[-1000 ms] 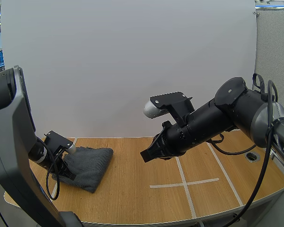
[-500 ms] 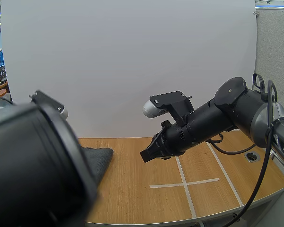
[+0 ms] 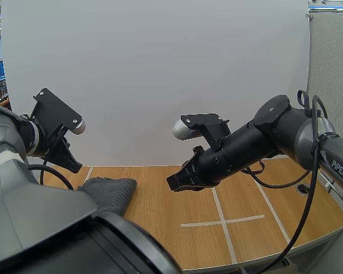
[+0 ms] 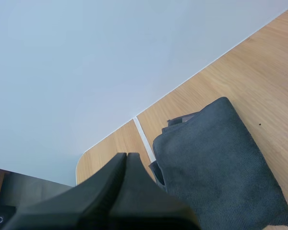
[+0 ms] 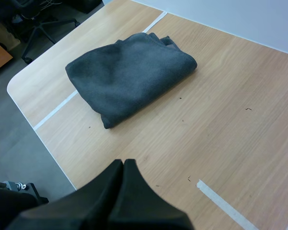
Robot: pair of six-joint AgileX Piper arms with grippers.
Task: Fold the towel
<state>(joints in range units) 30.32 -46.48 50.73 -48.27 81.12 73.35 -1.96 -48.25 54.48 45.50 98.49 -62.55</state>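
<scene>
A dark grey towel lies folded in a thick pad at the table's far left, across a white tape line. My left gripper hangs shut above the towel's left end and holds nothing. In the left wrist view its fingers lie together as one dark wedge, with the towel below and beside the tip. My right gripper hovers shut over the table's middle, well to the right of the towel. Its own view shows the closed wedge over bare wood and the towel farther off.
The wooden table carries a white tape cross right of centre and a round cable hole at the far right. Its rounded left corner drops off close to the towel.
My left arm has risen from the towel's left edge, swung close past the camera and now hangs above the table. My right gripper has drifted slightly left. The towel lies where it was.
</scene>
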